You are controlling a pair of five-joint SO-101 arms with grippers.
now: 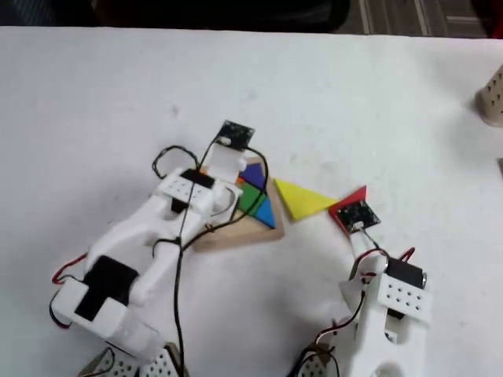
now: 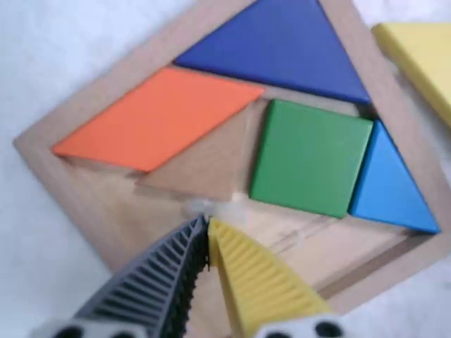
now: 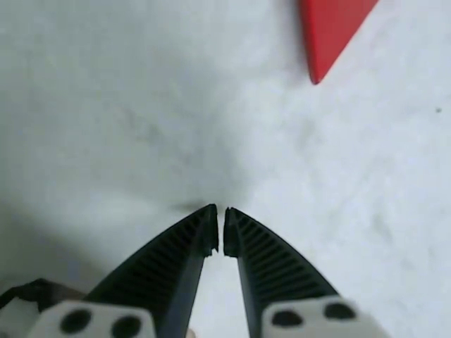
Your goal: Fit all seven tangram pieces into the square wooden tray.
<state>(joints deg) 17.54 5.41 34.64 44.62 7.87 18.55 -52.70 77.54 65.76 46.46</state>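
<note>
- The wooden tray (image 2: 201, 165) sits mid-bench (image 1: 354, 94). It holds the orange piece (image 2: 158, 116), dark blue triangle (image 2: 278, 46), green square (image 2: 310, 158) and light blue triangle (image 2: 387, 190).
- The yellow triangle (image 1: 302, 199) and red triangle (image 1: 355, 194) lie just right of it, not in yet.
- The left fingers (image 2: 206, 236) hang over the bare spot, pressed shut on nothing, maybe to nudge pieces.
- The right fingers (image 3: 210, 229) are nearly shut and hold nothing, near the red triangle.

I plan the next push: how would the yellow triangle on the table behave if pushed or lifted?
The yellow triangle looks rigid and flat, so it probably keeps its shape. Lying flat on the table, it should slide, not roll or tip. Its low edges likely give little to grip.
</note>
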